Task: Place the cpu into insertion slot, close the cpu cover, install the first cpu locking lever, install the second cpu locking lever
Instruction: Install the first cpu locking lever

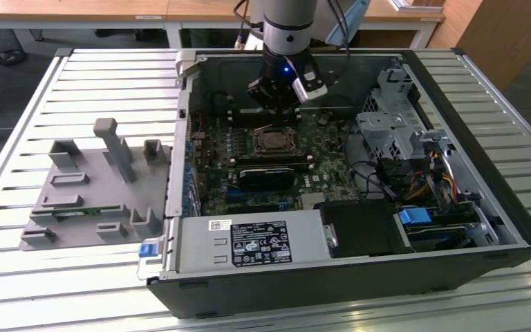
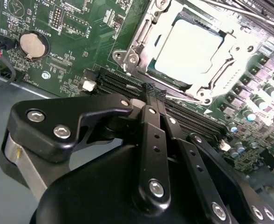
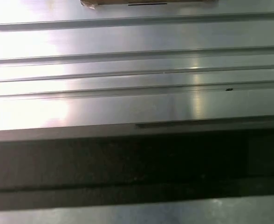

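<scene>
The cpu, a pale silver square, lies in the insertion slot on the green motherboard. The cpu cover, a silvery frame, lies flat around the chip's face. A thin metal lever runs along the socket edge nearest my fingers. My gripper hovers just beside the socket, over the long black slots, and is shut with nothing between its black fingers. In the exterior view the gripper hangs inside the open computer case, just behind the socket.
A black card sits in front of the socket and a power supply at the case's front. A drive cage and cables fill the exterior view's right. A grey fixture stands on the slatted table. A coin battery is on the board.
</scene>
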{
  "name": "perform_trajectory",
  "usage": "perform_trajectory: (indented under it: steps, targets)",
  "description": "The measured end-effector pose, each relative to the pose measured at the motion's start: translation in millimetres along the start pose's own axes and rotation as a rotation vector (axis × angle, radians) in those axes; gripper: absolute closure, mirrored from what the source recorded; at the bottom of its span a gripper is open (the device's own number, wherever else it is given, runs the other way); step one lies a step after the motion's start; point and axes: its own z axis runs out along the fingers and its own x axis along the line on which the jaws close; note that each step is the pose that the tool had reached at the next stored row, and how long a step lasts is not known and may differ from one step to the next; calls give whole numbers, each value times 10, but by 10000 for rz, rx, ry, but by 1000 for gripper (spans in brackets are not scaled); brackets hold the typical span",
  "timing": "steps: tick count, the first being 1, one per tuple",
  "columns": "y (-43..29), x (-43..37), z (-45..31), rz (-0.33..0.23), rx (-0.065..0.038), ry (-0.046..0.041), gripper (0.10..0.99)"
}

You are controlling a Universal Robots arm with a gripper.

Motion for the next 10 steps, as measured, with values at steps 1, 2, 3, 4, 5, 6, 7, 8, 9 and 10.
perform_trajectory:
  steps: [1,2,3,4,5,6,7,8,9,10]
  targets:
    - [1,-5,8,0,1,1,980]
    - [1,-9,16,0,1,0,980]
    - [2,-12,25,-1,1,0,980]
    - [2,-16,34,0,0,0,980]
    - [2,-20,44,-1,1,0,980]
    - [2,-23,52,0,1,0,980]
    - [2,-25,60,0,1,0,980]
    - [2,-28,69,-1,1,0,980]
    - [1,-29,77,0,1,0,980]
    - [1,-30,84,1,1,0,980]
